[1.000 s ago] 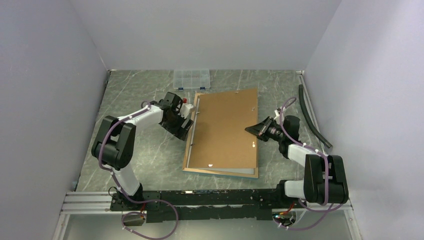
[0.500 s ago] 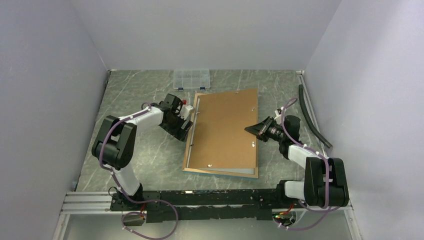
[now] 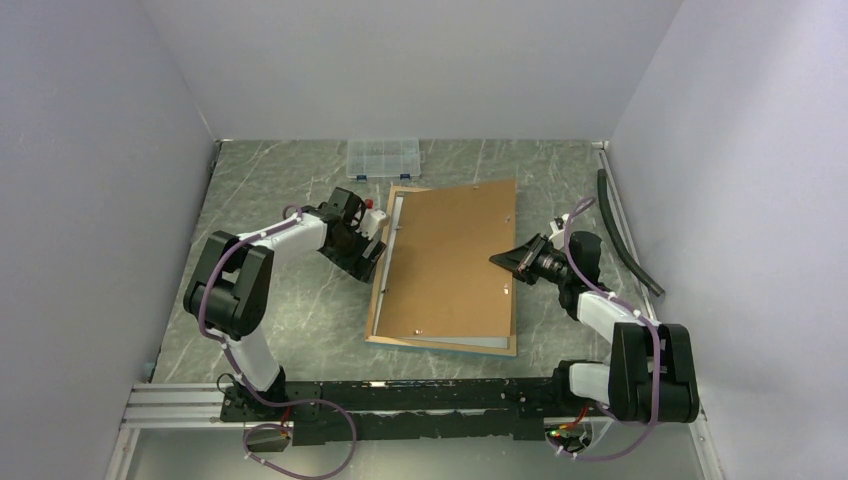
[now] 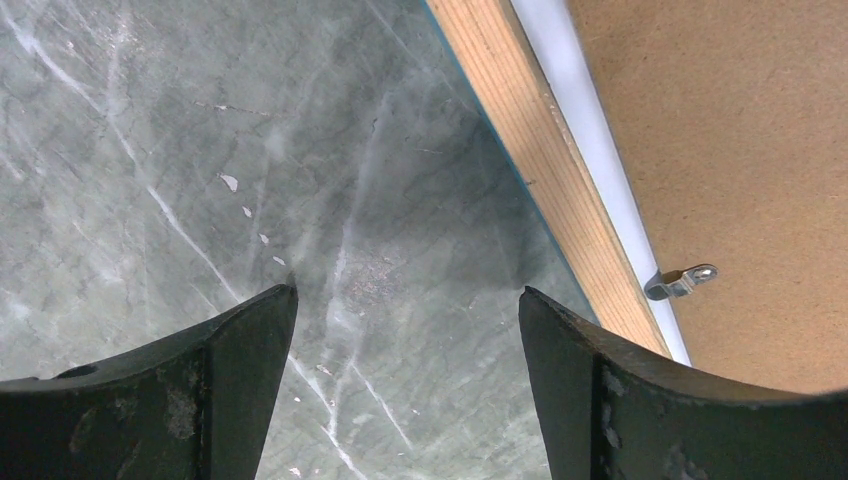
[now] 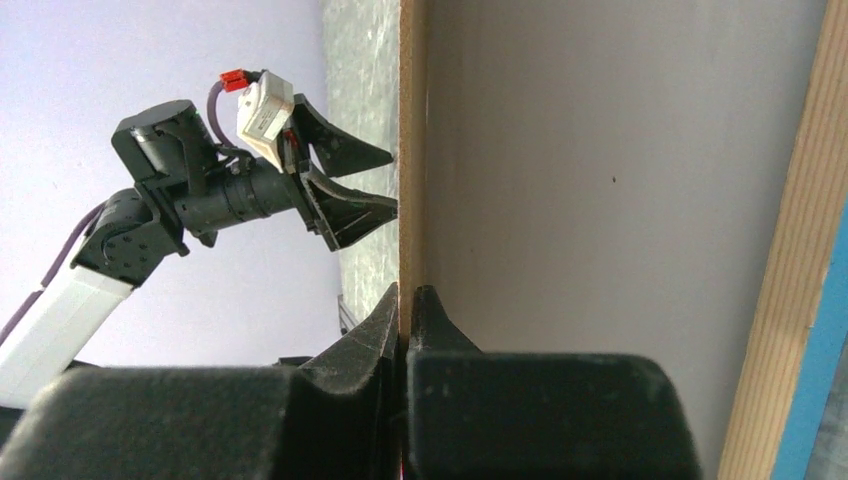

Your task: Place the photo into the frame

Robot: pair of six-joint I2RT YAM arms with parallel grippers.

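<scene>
The frame [image 3: 377,303] lies face down in the middle of the table, its light wood back rim [image 4: 540,170] and a blue edge [image 5: 822,330] showing. The brown backing board [image 3: 450,255] rests over it, slightly askew. My right gripper [image 3: 497,259] is shut on the board's right edge [image 5: 411,150], holding that side raised. Under the board lies a pale sheet [image 5: 600,180], apparently the photo with its white back up; a white strip [image 4: 590,130] of it shows beside the rim. My left gripper [image 3: 374,256] hangs open [image 4: 405,300] over bare table just left of the frame, holding nothing.
A small clear compartment box [image 3: 382,157] stands at the back behind the frame. A black hose [image 3: 628,238] lies along the right wall. A metal clip [image 4: 680,282] sticks out at the board's left edge. Walls close in on three sides.
The backing board has turned slightly, baring a little more white at its far left corner. Both arms stay nearly where they were.
</scene>
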